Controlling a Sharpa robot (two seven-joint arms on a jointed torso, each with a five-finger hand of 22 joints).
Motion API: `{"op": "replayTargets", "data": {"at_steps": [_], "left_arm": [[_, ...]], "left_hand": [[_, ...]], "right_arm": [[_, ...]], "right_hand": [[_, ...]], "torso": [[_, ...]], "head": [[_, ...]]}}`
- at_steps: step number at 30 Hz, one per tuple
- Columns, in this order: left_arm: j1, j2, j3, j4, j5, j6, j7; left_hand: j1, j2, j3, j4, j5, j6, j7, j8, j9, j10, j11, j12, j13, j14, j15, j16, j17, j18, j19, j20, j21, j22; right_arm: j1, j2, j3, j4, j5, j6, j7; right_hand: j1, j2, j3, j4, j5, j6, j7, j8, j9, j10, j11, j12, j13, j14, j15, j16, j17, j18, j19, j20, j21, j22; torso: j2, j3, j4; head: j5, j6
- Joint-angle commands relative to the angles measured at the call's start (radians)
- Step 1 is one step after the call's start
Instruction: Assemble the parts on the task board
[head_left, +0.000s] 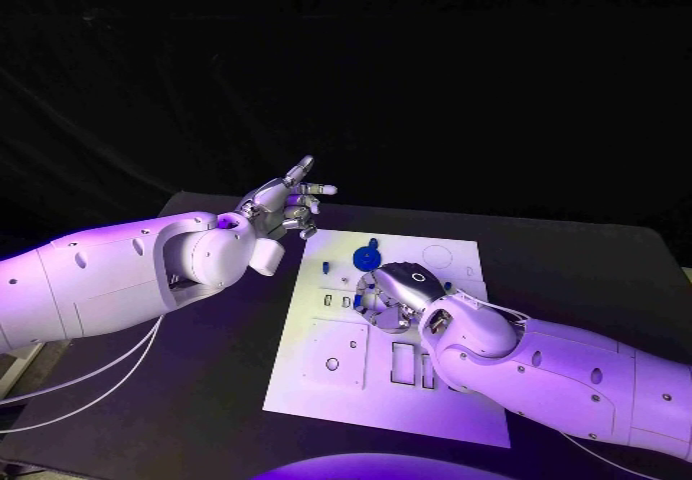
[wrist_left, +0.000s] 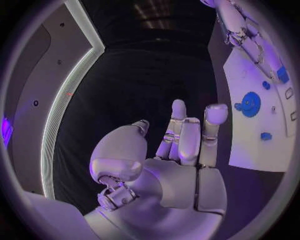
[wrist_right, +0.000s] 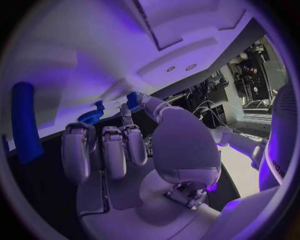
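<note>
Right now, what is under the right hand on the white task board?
The right hand rests over the middle of the white task board. A blue part shows just beyond it; the board surface beneath the hand is covered.

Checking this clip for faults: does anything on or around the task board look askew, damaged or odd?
Nothing stands out. The task board lies flat on the table, with the blue parts on its far end. The right hand works low over them; the left hand hovers empty, off the board's far left corner.

Dim room, violet light glaring off task board (head_left: 382, 390) (wrist views fisheye-bent, edges dark), background black
</note>
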Motion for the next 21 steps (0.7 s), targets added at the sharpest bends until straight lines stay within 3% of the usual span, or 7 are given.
{"op": "replayTargets", "data": {"at_steps": [1, 21], "left_arm": [[0.002, 0.002, 0.001, 0.002, -0.004, 0.024, 0.001], [0.002, 0.002, 0.001, 0.003, -0.009, 0.041, -0.005]], "left_hand": [[0.007, 0.006, -0.005, 0.000, 0.002, -0.006, 0.001, -0.005, -0.001, -0.008, -0.001, -0.004, -0.002, -0.008, 0.001, -0.006, -0.001, 0.009, -0.002, 0.003, -0.007, -0.001], [0.011, 0.011, -0.006, -0.001, 0.006, -0.009, 0.002, -0.006, -0.002, -0.012, 0.000, -0.007, -0.005, -0.004, 0.002, -0.002, 0.007, 0.007, 0.004, 0.004, -0.004, 0.007]], "right_arm": [[-0.001, 0.002, 0.000, 0.000, -0.021, 0.009, -0.004], [-0.002, 0.009, 0.000, -0.011, -0.023, 0.012, -0.005]], "right_hand": [[-0.002, -0.009, -0.001, -0.003, -0.007, -0.008, 0.005, -0.006, -0.002, 0.000, 0.003, -0.006, 0.140, 0.102, 0.003, 0.002, 0.244, -0.003, 0.024, -0.002, -0.007, 0.192], [-0.005, -0.019, -0.006, -0.003, -0.011, -0.027, 0.015, -0.020, -0.010, -0.010, 0.011, -0.016, 0.131, 0.100, 0.010, -0.001, 0.237, 0.000, 0.017, 0.003, -0.021, 0.186]], "torso": [[0.000, -0.0005, 0.0007], [0.000, 0.0001, -0.0010]], "head": [[0.000, 0.000], [0.005, -0.008]]}}
